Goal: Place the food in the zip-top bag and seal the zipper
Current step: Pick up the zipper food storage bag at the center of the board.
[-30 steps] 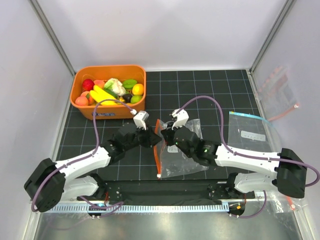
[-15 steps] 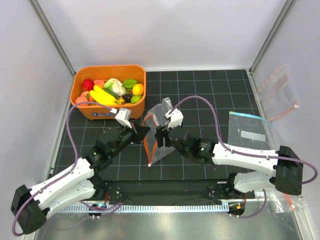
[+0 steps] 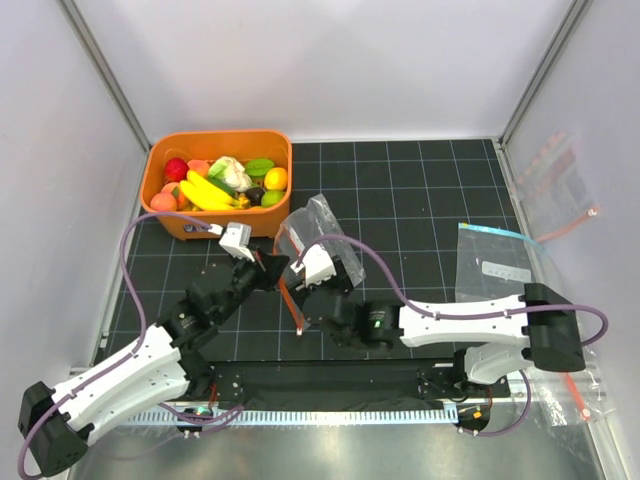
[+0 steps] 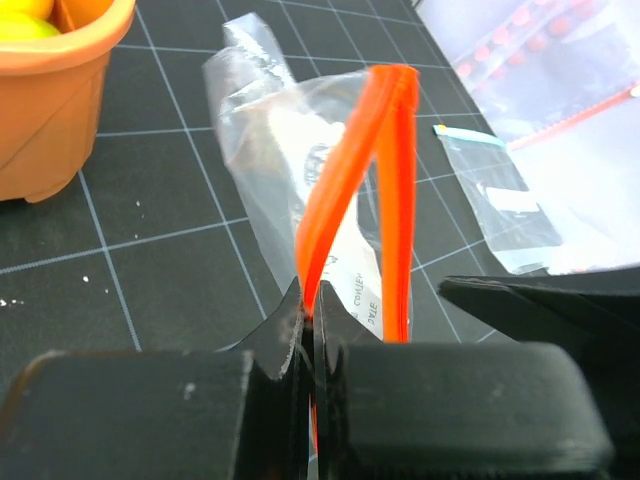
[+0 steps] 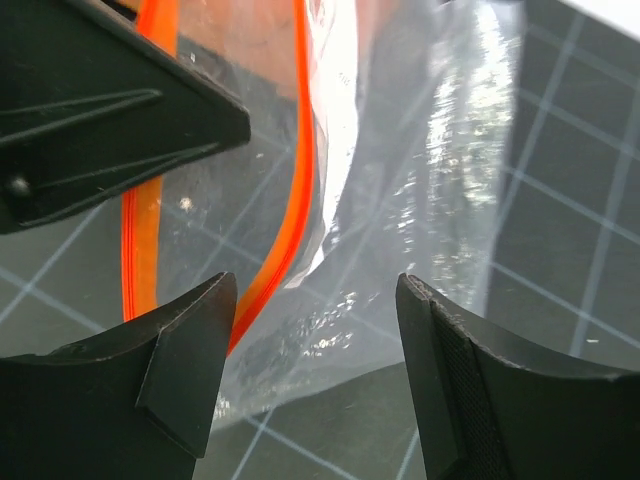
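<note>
Because the food has to drop through a wide mouth, the zip-top bag is held up off the table near its middle, with the opening turned toward the left edge. The left claw is pinched tight on one lip of the red-orange zipper; the wrist view shows the strip clamped between its fingers while the other lip bows away, leaving a narrow gap. The right claw is spread wide and grips nothing. It sits over the crinkled plastic just beside the free lip, probably lining up to take it and pull the mouth apart. All the toy pieces lie in the orange basket at the far-left corner, near the bag. A flat blue-edged bag rests by the right edge, untouched.
</note>
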